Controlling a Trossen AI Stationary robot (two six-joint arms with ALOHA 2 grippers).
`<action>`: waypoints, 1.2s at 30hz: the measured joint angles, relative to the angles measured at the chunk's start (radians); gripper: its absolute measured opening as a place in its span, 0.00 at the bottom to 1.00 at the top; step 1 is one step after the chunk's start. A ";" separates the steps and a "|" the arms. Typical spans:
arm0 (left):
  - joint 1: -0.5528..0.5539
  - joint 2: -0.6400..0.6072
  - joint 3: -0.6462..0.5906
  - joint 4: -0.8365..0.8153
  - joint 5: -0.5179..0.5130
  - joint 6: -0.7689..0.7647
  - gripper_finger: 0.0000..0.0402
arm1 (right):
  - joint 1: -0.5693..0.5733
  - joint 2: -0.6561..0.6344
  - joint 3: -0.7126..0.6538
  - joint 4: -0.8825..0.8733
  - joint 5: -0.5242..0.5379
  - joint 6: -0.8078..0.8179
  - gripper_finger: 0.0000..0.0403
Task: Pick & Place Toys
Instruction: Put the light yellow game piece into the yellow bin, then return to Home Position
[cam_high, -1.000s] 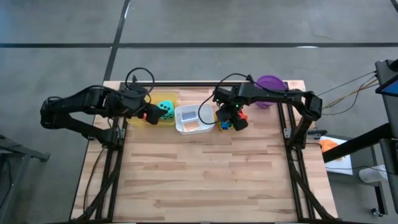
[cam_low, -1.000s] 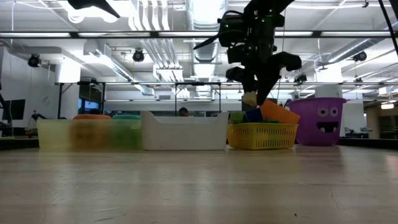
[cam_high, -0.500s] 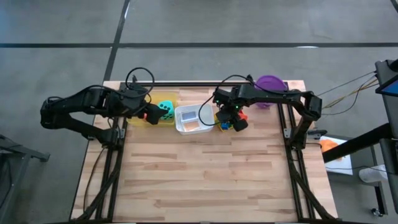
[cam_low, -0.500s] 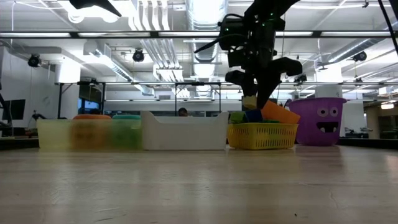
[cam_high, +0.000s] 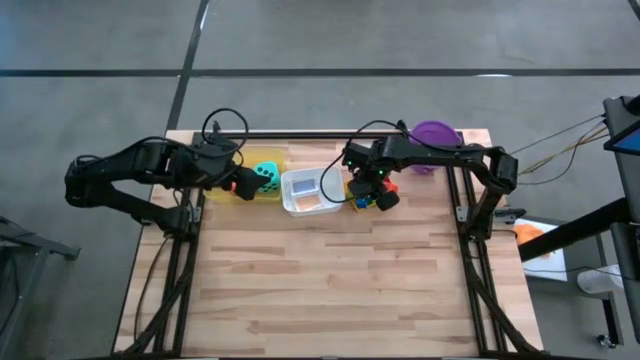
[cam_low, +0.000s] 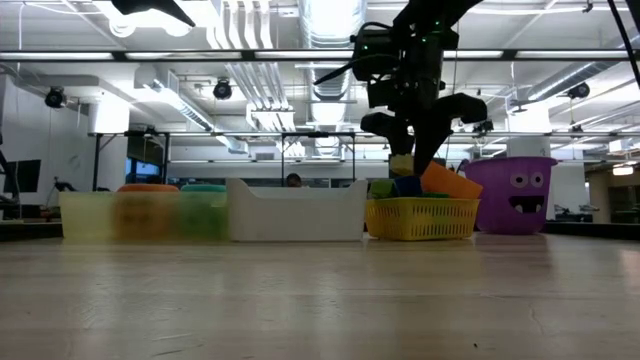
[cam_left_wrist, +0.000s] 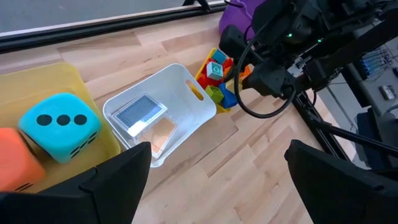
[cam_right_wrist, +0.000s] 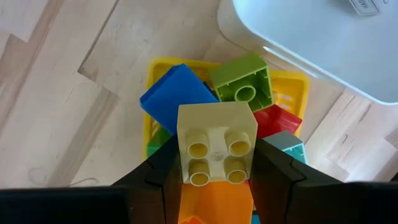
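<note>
Wooden slat table (cam_high: 330, 280), pale butcher-block grain, smooth finish; both arms reach in from the left and right sides.

Purple bucket (cam_low: 519, 194) at about 1 o'clock on the table, rounded plastic with a cartoon face on its side (face seen only from table height).

White tray (cam_left_wrist: 184, 103), glossy rectangular plastic with slotted handles, near 12 o'clock; it holds a blue patterned card (cam_left_wrist: 140, 113) and an orange card (cam_left_wrist: 163, 133), both flat.

Translucent yellow bin (cam_high: 268, 157) at about 11 o'clock holds the teal die (cam_left_wrist: 59, 126), a soft-looking cube with rounded corners and black dots, three showing on one face. The orange die (cam_left_wrist: 13, 160) sits touching it.

Yellow basket (cam_low: 420, 218), lattice-walled plastic, just beside the white tray toward the bucket. It is heaped with studded building blocks: blue block (cam_right_wrist: 176, 92), green block (cam_right_wrist: 244, 79), red block (cam_right_wrist: 275, 117), plus a slanted orange piece (cam_low: 446, 181).

Right gripper (cam_right_wrist: 216, 160) hangs just above the basket, fingers part-closed and clamped on a cream block (cam_right_wrist: 215, 142): square, four round hollow studs facing the wrist camera, one finger against each side.

Left gripper (cam_left_wrist: 217, 174) hovers over the yellow bin, fingers spread wide, holding and touching nothing.
</note>
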 joint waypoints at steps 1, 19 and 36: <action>0.000 0.000 0.000 0.000 0.000 0.000 0.91 | 0.000 0.000 0.000 0.000 0.001 0.000 0.33; 0.000 0.000 0.000 0.000 0.016 0.000 0.91 | 0.000 0.000 0.000 0.002 0.056 0.000 0.50; 0.000 0.000 0.000 0.000 0.023 0.003 0.91 | 0.020 -0.002 0.019 0.000 0.079 0.005 0.51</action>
